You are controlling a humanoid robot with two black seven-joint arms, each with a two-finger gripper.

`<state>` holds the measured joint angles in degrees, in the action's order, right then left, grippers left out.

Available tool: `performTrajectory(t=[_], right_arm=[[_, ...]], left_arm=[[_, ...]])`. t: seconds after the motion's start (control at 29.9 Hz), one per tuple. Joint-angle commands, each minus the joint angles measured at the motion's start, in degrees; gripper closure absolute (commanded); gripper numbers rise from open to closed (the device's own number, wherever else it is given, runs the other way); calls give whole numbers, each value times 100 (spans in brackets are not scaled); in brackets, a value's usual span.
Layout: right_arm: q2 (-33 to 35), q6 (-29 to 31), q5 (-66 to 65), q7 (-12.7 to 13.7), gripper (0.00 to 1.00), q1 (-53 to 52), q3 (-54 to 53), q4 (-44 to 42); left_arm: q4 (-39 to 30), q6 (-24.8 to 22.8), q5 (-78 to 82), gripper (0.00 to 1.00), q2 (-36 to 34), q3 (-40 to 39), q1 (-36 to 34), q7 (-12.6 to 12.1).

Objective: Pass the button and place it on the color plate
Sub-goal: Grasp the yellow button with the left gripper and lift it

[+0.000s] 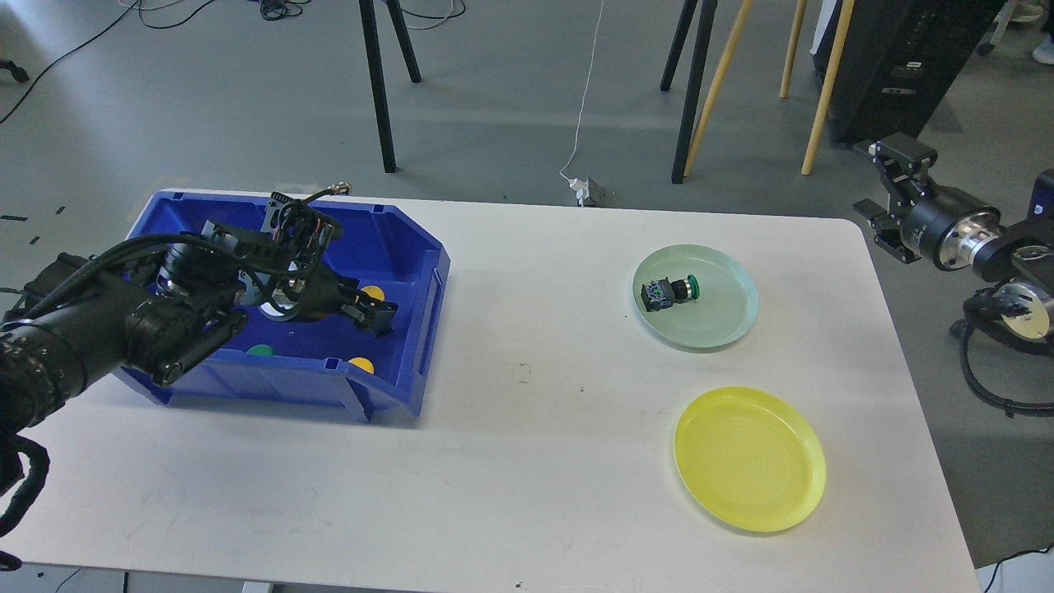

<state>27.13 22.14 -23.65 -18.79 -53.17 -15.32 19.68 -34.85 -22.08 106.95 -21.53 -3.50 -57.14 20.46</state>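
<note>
My left gripper point(375, 313) reaches down into the blue bin point(412, 362), its dark fingertips at a yellow-capped button point(372, 293) that it partly hides. I cannot tell whether the fingers are closed on it. Another yellow button point(361, 365) and a green button point(261, 350) lie near the bin's front wall. A green-capped button point(671, 291) lies on its side on the pale green plate point(725, 321). The yellow plate point(749, 458) holds nothing. My right gripper point(885, 193) hangs open and empty in the air beyond the table's right edge.
The white table point(527, 461) bears the bin at the left and the two plates at the right. Tripod legs point(375, 82), wooden legs point(716, 82) and a black cabinet point(897, 66) stand on the floor behind the table.
</note>
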Motion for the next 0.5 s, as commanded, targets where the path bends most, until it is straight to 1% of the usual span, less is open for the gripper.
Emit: performTrajectory(t=[0.0,0.03,0.07,0.2,0.27,0.37,0.47], right_arm=[[-6,-8,0,-1,12,0,2,0],[-6,-16,0,-1,12,0,2,0],[-6,-17,0,-1,12,0,2,0],[3,-25,0,-1,12,-9,2,0],[-6,-25,0,-1,12,-18,2,-8],[-15,-25,0,-1,12,-35,2,-35],[-32,-34,0,-1,12,-132,2,-52]], left_arm=[[-13,-33,2,62,-9,7,-34,10],[-21,-59,2,67,-9,7,-42,10],[-22,-77,-7,69,-18,-2,-51,10],[-109,-95,2,70,-79,-11,-112,194],[-275,-103,11,70,-254,-2,-174,230],[-802,-165,2,69,-973,-37,-192,300],[-1399,-393,2,69,-1624,-89,-262,335]])
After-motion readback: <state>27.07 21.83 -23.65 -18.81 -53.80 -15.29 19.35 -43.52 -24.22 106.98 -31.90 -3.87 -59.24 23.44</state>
